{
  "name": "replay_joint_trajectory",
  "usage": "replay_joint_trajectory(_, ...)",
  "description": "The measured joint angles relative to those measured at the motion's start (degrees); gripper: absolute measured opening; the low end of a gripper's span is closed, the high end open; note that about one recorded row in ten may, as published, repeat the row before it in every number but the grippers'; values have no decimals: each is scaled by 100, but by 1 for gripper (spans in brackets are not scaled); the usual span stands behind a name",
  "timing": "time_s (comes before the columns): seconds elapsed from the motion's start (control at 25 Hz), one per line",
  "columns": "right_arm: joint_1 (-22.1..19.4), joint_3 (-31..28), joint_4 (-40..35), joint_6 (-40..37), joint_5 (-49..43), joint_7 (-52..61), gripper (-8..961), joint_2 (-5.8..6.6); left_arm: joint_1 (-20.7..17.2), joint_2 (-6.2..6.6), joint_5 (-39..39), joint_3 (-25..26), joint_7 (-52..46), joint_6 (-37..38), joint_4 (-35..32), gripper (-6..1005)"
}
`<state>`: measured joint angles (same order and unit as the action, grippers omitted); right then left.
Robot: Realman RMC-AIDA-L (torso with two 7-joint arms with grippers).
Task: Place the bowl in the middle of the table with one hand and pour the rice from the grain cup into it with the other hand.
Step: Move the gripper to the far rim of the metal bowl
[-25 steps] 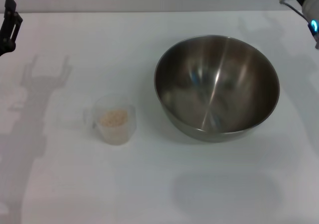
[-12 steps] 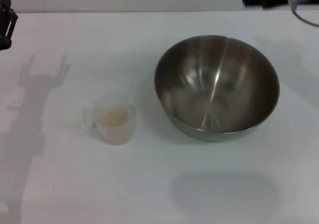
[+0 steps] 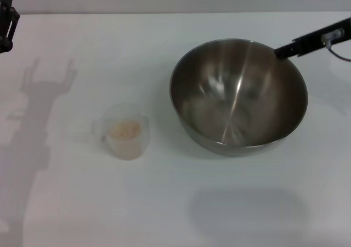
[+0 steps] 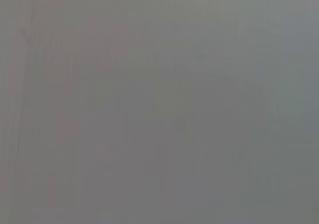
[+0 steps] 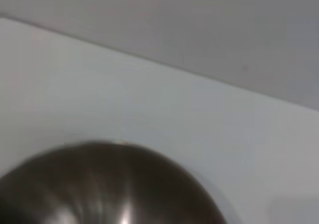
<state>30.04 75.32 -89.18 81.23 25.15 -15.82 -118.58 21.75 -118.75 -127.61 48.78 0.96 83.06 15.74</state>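
Observation:
The bowl (image 3: 238, 96), wide, shiny steel and with nothing in it, stands right of the table's (image 3: 175, 203) middle. Its rim also fills the lower part of the right wrist view (image 5: 109, 184). The grain cup (image 3: 126, 132), small and clear, stands to the bowl's left with a little heap of rice (image 3: 124, 129) inside. My right gripper (image 3: 281, 51) reaches in from the right, and its dark tip is at the bowl's far right rim. My left gripper (image 3: 5, 19) hangs at the far left edge, well away from the cup. Its shadow on the table shows two prongs spread apart.
White tabletop lies all around the two items, with its back edge (image 3: 164, 12) meeting a grey wall. A thin cable (image 3: 340, 54) trails off the right arm. The left wrist view shows only flat grey.
The right arm has swung down from the top right corner, and its tip now sits at the bowl's rim. The left gripper has barely moved. Bowl and cup stay put.

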Motion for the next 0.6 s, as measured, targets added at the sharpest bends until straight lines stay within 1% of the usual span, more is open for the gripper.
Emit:
replay_joint_trajectory(0.32,236,53,677,-62,-147,-98,701,-19,-2,1,0,4,0,-11,-1,808)
replay_joint_trajectory(0.6,430,215,1310,-347,-169,-179,699,-33,-4,1,1,60,0,-18,-6,808)
